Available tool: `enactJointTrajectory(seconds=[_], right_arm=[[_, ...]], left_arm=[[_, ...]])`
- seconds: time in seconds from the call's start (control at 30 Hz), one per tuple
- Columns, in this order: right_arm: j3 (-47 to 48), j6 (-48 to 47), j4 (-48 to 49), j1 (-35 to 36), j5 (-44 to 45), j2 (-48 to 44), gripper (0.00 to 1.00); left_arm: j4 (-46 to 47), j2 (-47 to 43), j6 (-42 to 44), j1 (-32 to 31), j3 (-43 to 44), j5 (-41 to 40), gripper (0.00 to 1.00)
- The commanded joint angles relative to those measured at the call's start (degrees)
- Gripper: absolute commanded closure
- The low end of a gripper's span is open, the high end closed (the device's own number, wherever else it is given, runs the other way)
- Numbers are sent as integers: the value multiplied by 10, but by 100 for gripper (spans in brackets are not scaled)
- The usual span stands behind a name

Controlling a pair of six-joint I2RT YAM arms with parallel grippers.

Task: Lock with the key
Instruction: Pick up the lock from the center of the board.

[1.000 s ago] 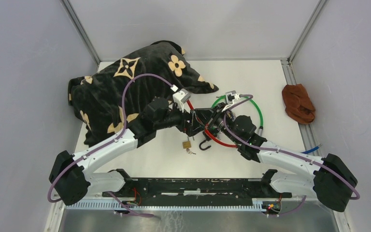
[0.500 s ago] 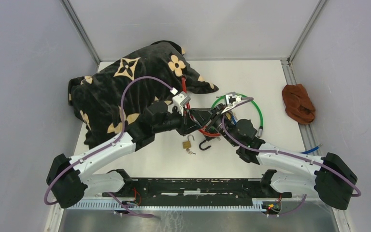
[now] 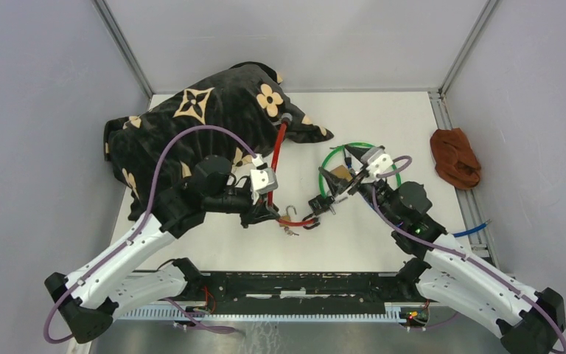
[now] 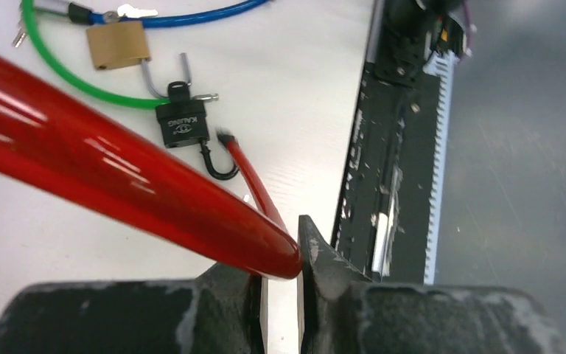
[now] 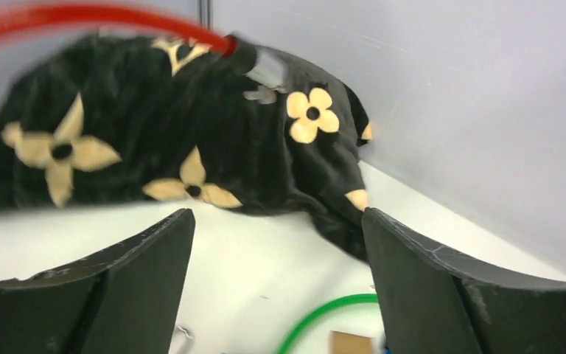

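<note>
My left gripper (image 3: 271,214) (image 4: 281,254) is shut on a thick red cable (image 3: 275,158) (image 4: 118,184), high over the table near a brass padlock (image 3: 289,214) with small keys (image 3: 290,231) beside it. In the left wrist view a black padlock (image 4: 184,124) lies with its hooked shackle open. A second brass padlock (image 4: 118,44) lies by a green cable (image 4: 59,74), and a silver key (image 4: 137,11) sits on a blue cable (image 4: 199,15). My right gripper (image 3: 326,190) (image 5: 276,295) hangs open and empty over the green cable loop (image 3: 361,166) (image 5: 324,313).
A black blanket with tan flowers (image 3: 191,125) (image 5: 155,133) covers the back left, and the red cable's far end hangs in the air in front of it. A brown cloth (image 3: 455,157) lies at the right edge. The black base rail (image 3: 295,284) (image 4: 398,169) runs along the near edge.
The left gripper closed on the red cable and pulled it back toward the near left. The right gripper opened and withdrew to the right.
</note>
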Motion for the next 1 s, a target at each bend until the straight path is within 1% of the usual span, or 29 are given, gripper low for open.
enactJointTrajectory(seconds=[0.0, 0.03, 0.1, 0.23, 0.27, 0.37, 0.5, 0.57, 0.67, 0.77, 0.83, 0.97], right_arm=[[29, -273, -97, 0, -123, 7, 5], [47, -288, -120, 0, -137, 19, 3], [101, -316, -171, -1, -162, 44, 2], [178, -356, -254, 0, -179, 72, 2], [189, -363, -293, -1, -180, 72, 2], [202, -375, -352, 0, -180, 60, 2], [216, -376, -446, -1, -210, 27, 2], [219, -365, -490, -1, -200, 8, 2], [205, -344, -524, -1, -179, -36, 2], [208, -333, -537, -1, -196, -84, 2], [231, -333, -553, 0, -205, -95, 2], [307, -347, -618, 0, -214, -60, 2]], left_arm=[[-186, 14, 177, 0, 107, 95, 98], [-221, 25, 195, 0, 125, 93, 98], [-286, 47, 229, 0, 156, 84, 98], [-345, 68, 265, -1, 193, 67, 98], [-352, 70, 272, 0, 200, 61, 98], [-365, 75, 293, 0, 219, 33, 98], [-356, 77, 301, 0, 240, -17, 98], [-342, 79, 290, 0, 249, -46, 98], [-318, 72, 287, 0, 252, -95, 98], [-342, 69, 344, 0, 252, -111, 98], [-364, 70, 378, 0, 259, -114, 98], [-404, 76, 428, 0, 279, -120, 98]])
